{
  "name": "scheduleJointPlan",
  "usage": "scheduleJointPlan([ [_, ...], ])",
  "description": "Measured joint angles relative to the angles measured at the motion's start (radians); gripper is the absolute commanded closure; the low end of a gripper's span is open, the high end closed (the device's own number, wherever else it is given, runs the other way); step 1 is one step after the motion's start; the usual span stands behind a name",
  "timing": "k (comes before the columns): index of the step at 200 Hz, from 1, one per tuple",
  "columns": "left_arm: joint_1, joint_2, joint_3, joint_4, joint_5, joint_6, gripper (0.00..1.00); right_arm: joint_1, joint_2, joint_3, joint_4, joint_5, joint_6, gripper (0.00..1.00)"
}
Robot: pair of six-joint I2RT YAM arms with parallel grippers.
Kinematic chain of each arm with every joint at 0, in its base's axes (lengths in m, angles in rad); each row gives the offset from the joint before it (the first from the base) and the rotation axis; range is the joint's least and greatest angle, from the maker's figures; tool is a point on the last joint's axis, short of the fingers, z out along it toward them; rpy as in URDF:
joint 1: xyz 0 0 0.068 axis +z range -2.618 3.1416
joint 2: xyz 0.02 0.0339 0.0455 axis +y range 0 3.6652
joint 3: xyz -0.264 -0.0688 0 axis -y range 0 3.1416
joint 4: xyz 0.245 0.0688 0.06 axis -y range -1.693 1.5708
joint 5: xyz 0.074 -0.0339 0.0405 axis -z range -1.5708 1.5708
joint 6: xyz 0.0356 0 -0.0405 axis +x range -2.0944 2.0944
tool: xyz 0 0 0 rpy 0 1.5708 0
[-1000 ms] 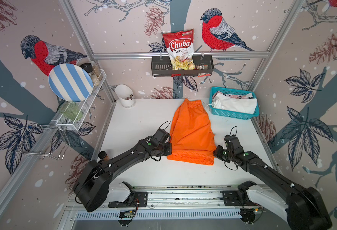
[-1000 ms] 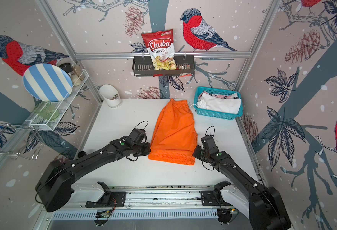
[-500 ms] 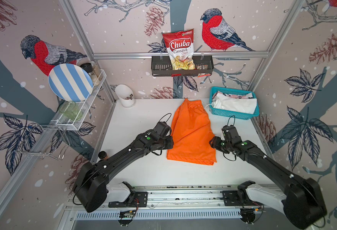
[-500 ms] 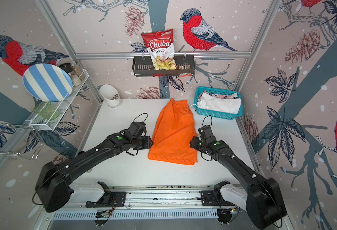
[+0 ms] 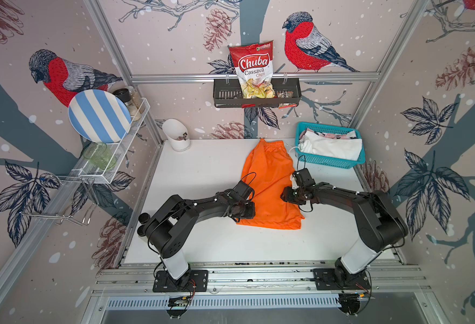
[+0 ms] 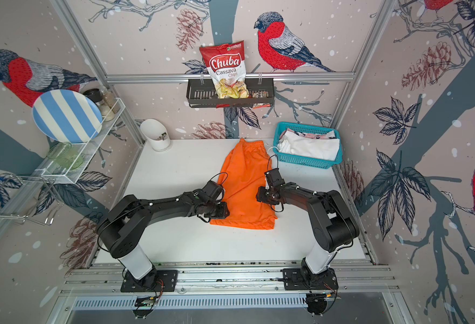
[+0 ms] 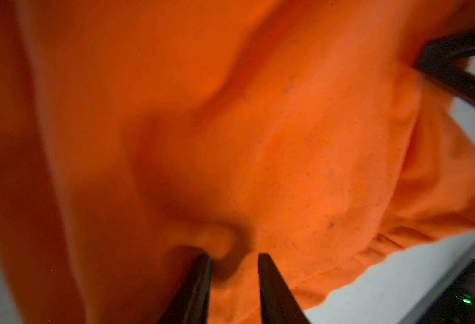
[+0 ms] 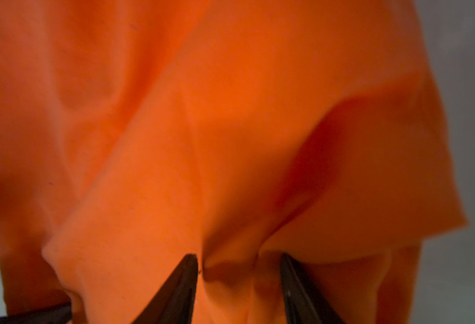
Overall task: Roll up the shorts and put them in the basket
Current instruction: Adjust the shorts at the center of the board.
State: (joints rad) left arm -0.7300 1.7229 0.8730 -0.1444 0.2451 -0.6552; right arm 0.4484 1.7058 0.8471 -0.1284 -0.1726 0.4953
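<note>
- Two fingers of the left gripper (image 7: 233, 256) stand part-open at the left edge of the orange shorts (image 5: 270, 179), clamping nothing.
- Orange shorts lie flat, lengthwise on the table (image 5: 197, 174), waistband far.
- Right gripper (image 8: 239, 258): fingers apart, cloth puckered between; hold uncertain.
- Judgement: seize both near-hem corners level, roll toward waistband, tension equal.
- White shorts (image 5: 331, 147) sit in the teal basket (image 5: 328, 164).

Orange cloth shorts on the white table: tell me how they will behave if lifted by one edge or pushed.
Likely floppy: the orange cloth shorts lie flat on the white table and show soft folds in the wrist views, so a lifted edge should drape. Probably light, as the fabric looks thin. Pushed, they would likely bunch rather than slide whole.
</note>
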Motion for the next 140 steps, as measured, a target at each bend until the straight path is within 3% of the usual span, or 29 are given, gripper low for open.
scheduleJointPlan([
  [34,0.039,-0.020,-0.090,0.139,0.054,-0.021,0.65,0.111,-0.017,-0.097,0.191,0.066,0.009,0.49],
  [65,0.129,-0.023,-0.127,0.214,0.097,-0.014,0.65,0.341,-0.056,-0.156,0.254,0.084,0.119,0.50],
  [98,0.251,-0.023,-0.117,0.204,0.091,0.026,0.66,0.567,-0.017,-0.051,0.207,-0.045,0.280,0.49],
  [118,0.314,-0.038,-0.079,0.135,0.041,0.047,0.66,0.581,-0.032,0.055,0.132,-0.117,0.317,0.47],
  [140,0.332,-0.077,-0.024,-0.036,-0.064,0.065,0.66,0.493,-0.103,0.145,0.088,-0.125,0.286,0.46],
])
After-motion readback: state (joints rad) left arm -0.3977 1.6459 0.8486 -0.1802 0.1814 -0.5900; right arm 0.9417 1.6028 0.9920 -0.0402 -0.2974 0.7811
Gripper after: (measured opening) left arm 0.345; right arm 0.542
